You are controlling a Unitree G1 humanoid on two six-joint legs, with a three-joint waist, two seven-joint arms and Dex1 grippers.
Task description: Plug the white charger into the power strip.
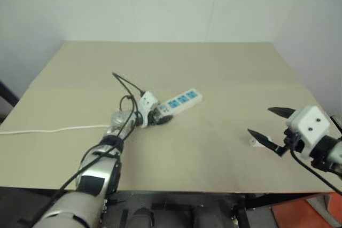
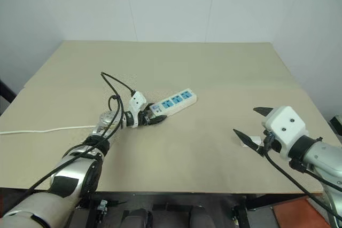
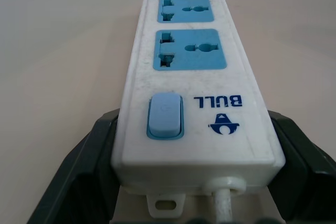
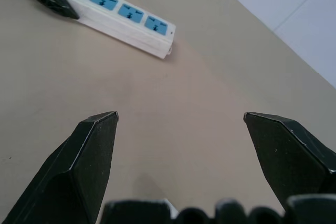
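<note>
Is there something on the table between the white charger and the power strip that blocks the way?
Nothing visible blocks it. The white charger lies by the open right gripper; bare table stretches to the power strip, whose switch end the left gripper clamps.

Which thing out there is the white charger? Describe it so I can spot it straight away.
Start at the beige table and go to its near right side, where the open right gripper hovers. Beside its lower fingertip a small white charger lies on the tabletop. It is far smaller than the long power strip, which the left gripper clamps at the switch end, mid-table.
</note>
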